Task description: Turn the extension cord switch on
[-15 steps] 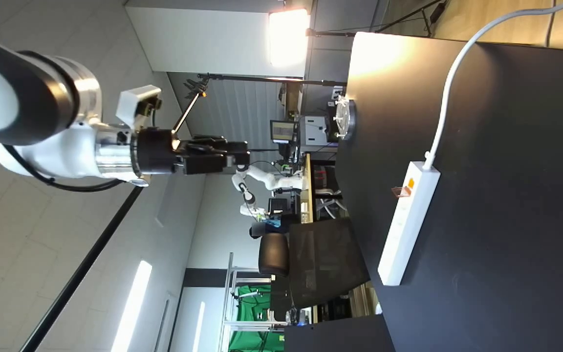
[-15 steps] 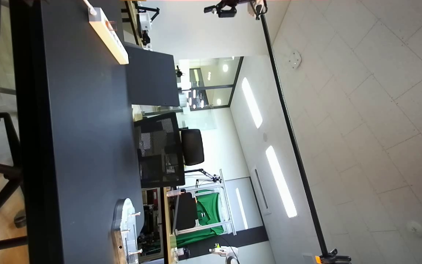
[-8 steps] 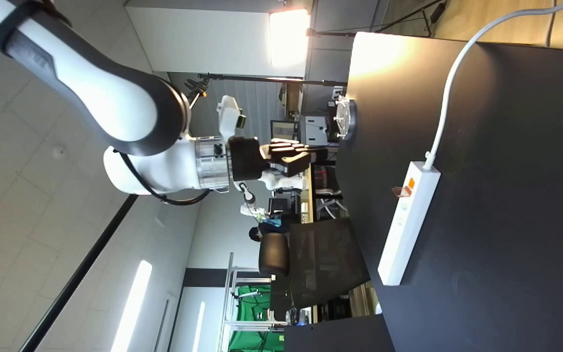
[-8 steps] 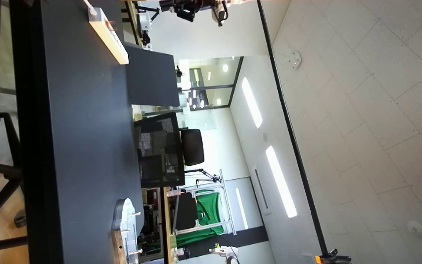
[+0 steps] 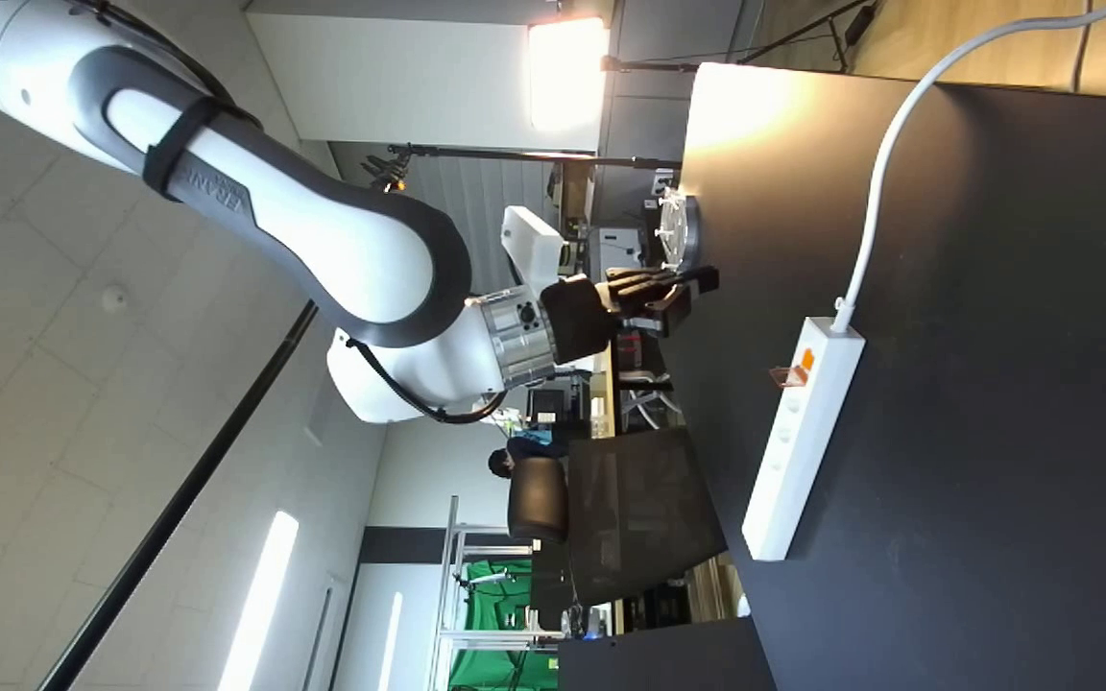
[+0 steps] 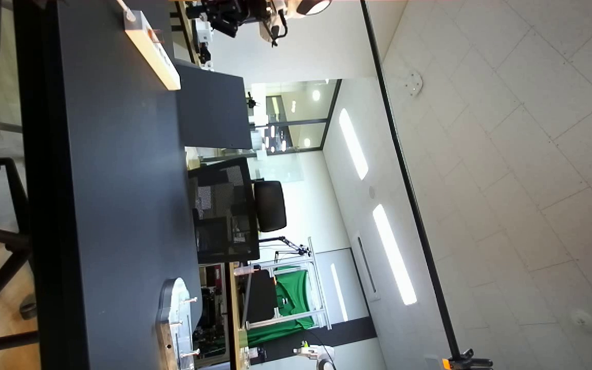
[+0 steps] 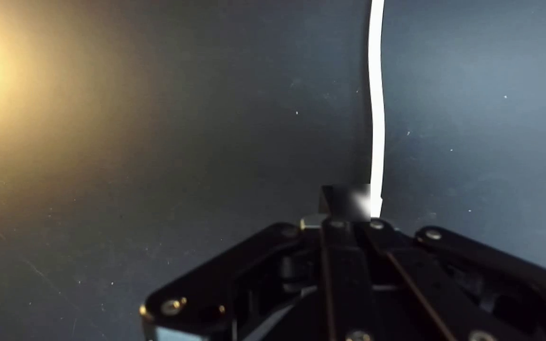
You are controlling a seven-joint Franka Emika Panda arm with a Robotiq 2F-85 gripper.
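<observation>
The extension cord is a long white strip (image 5: pixel 788 456) lying on the dark table, and it shows in both exterior views. Near its cable end sits an orange switch (image 5: pixel 807 359), beside which a clear reddish flap (image 5: pixel 789 376) stands up. From that end runs a pale cable (image 7: pixel 376 94), which reaches the fingertips' area in the wrist view. My gripper (image 5: pixel 704 279) hangs above the table, apart from the strip, fingers together with nothing between them. In the wrist view the strip and switch are hidden behind the gripper, and its tips are blurred.
Both exterior views lie on their side. A round clear board with pegs (image 6: pixel 180 324) rests on the table (image 5: pixel 995 480). An office chair (image 6: pixel 270 205) stands beyond the table's edge, and a bright lamp (image 5: pixel 567 77) shines at its far end.
The arm has come down towards the table and closer to the strip, and the gripper's fingers have closed together. The strip, switch and flap have not moved.
</observation>
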